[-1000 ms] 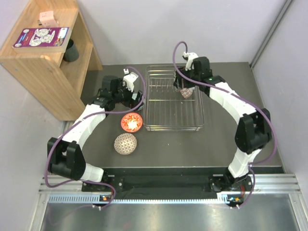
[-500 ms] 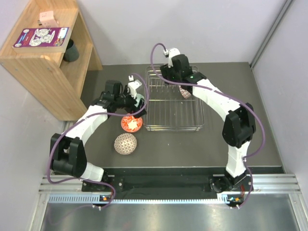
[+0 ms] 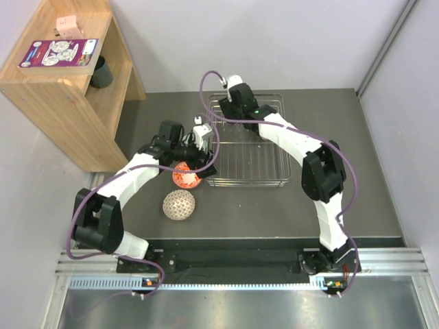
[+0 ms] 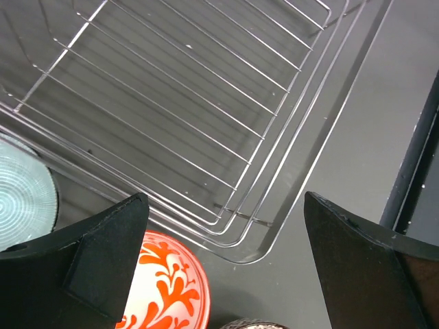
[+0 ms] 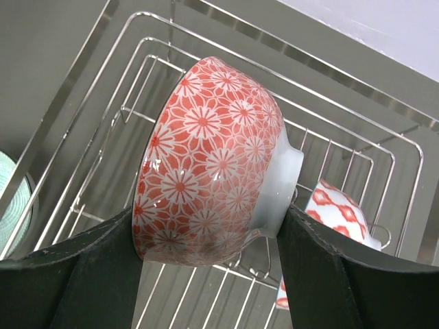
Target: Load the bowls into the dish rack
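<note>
My right gripper [image 5: 209,221] is shut on a coral bowl with white flowers [image 5: 212,157], held tilted on its side above the dish rack [image 5: 329,89] near its back left corner. A red diamond-patterned bowl [image 5: 339,205] stands in the rack to the right of it. My left gripper [image 4: 225,200] is open and empty, over the rack's [image 4: 206,103] front left corner. Just below its left finger sits a red-orange floral bowl [image 4: 164,288] on the table, seen from above [image 3: 186,177]. A mint green bowl [image 4: 20,199] lies left of the rack. A beige mesh bowl [image 3: 178,204] sits nearer.
A wooden shelf unit [image 3: 62,89] stands at the back left with a dark cup [image 3: 101,72] inside and a booklet on top. Both arms' purple cables loop over the rack [image 3: 254,161]. A metal rail runs along the near edge.
My right gripper has carried its bowl leftwards along the back of the rack. My left gripper has moved right, toward the rack's front left corner, over the red-orange floral bowl.
</note>
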You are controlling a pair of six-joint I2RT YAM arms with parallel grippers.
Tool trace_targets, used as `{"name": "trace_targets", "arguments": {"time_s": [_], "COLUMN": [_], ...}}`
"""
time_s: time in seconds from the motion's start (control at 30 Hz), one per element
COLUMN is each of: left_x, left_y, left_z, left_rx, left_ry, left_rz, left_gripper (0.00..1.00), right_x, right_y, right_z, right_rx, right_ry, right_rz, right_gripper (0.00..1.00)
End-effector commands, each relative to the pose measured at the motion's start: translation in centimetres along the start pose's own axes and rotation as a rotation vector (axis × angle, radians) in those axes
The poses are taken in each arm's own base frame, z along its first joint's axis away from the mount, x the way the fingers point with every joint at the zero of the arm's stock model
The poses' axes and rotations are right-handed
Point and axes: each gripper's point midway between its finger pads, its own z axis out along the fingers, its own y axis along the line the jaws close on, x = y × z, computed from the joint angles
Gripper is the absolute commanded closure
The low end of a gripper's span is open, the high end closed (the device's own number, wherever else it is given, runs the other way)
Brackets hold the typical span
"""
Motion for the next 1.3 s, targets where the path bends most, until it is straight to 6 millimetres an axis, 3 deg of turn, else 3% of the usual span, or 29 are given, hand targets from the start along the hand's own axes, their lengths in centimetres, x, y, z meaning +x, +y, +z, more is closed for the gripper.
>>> {"name": "trace_targets", "arguments": {"time_s": [0.0,0.13,0.37,0.73,1.0,1.27], "left_x": [-1.2,-2.5,-4.3,-4.6,-4.4,-4.0], "left_y": [-1.0,-0.4,2.4,2.5,2.5,2.7], "left_z": [-0.5,-1.6,-4.1,-5.8,-6.9,-7.7], "left_rx": [0.022,-0.047,-0.224,-0.261,-0.288,-0.306], "left_ry": [-0.046,-0.079,-0.134,-0.152,-0.156,-0.134], "left_rz": [0.033,0.043,0.039,0.059,0.067,0.066], "left_gripper": [0.01,0.01,0.01,0.01,0.01,0.01], "right_x": [-4.0,-3.5,-2.2,-0.8,0.2,1.1], "right_y": [0.7,1.7,3.2,5.1,5.8,6.3], "right_z": [-0.5,0.0,0.1,1.3,2.3,2.8], "right_rx": [0.025,0.015,0.003,0.014,0.012,0.003], "right_ry": [-0.103,-0.091,-0.066,-0.048,-0.026,-0.004], "right_rz": [0.017,0.011,-0.004,-0.049,-0.075,-0.092], "right_gripper": [1.0,1.0,1.0,0.98,0.59,0.31]}}
